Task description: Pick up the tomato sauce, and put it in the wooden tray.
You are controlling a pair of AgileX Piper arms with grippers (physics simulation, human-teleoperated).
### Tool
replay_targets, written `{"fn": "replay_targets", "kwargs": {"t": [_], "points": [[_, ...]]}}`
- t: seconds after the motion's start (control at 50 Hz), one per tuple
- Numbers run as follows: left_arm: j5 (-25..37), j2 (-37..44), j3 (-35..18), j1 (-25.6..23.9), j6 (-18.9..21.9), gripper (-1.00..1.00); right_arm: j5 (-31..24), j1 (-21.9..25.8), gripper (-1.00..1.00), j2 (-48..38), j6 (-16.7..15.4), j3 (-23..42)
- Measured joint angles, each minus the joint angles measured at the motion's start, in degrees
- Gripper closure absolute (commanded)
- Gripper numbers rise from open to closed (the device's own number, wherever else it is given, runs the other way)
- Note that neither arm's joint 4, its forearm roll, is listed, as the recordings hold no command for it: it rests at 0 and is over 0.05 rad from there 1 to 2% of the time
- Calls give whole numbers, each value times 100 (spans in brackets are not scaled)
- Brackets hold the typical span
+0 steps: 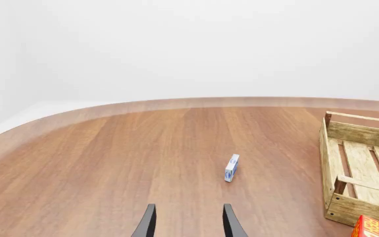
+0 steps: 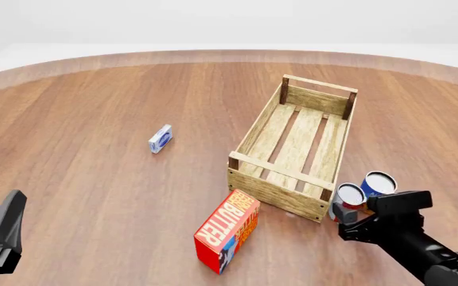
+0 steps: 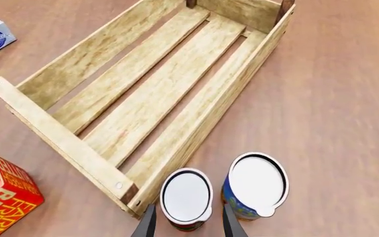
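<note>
Tabletop: tomato sauce [image 3: 186,197] between right claw [image 3: 188,223] fingertips.

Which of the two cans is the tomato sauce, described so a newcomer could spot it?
Find the wooden tray right of centre. Two cans stand outside its near right corner. The tomato sauce is the one nearest that corner, red-labelled, directly ahead of the right gripper; its neighbour, the blue-labelled can, stands farther right.

Simulated tabletop: bare wooden table [image 2: 93,119], blank white backdrop.
</note>
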State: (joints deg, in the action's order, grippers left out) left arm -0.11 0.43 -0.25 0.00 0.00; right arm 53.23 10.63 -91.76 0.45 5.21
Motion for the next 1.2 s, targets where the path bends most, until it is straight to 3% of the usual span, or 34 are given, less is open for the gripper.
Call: {"fn": "replay_targets", "kwargs": {"t": [0.34, 0.36, 0.84, 1.2], "points": [[0, 0, 0, 0, 0, -100, -60, -4, -100, -7, -25, 63], [0, 0, 0, 0, 0, -100, -60, -6, 100, -9, -27, 64], [0, 0, 0, 0, 0, -100, -61, 13, 100, -23, -115, 106], [0, 0, 0, 0, 0, -100, -623, -75, 100, 567, -214, 89]]}}
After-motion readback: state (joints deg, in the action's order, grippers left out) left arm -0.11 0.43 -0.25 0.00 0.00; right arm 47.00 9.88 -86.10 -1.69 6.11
